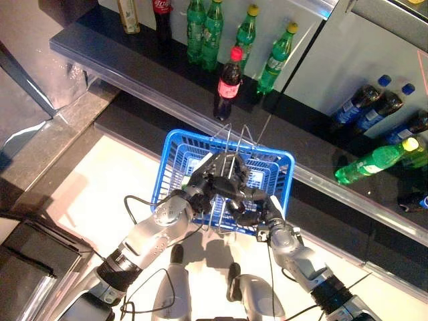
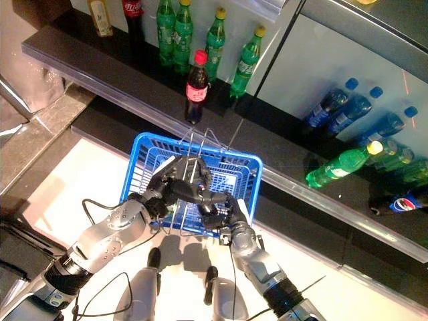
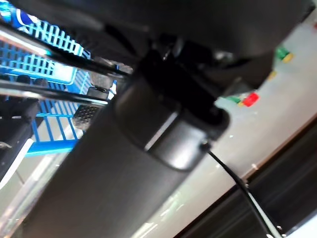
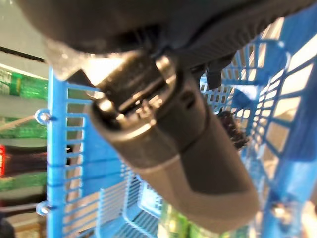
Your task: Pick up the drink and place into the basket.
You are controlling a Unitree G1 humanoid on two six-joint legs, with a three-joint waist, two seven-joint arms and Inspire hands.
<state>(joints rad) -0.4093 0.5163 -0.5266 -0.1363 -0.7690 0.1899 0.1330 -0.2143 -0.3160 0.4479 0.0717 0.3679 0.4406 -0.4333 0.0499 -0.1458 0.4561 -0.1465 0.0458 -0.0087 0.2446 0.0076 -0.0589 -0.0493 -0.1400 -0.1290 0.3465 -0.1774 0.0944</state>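
Both hands crowd over the blue basket right now, the left hand and right hand just beside each other, almost no gap between them. The basket's wire handles stand up right at the fingers, blocking the way in from above. Beyond the hands, just past the basket's far rim, a dark shelf edge runs across, and a red-capped cola bottle stands near it with green bottles behind. Open pale floor lies to the left hand's outer side.
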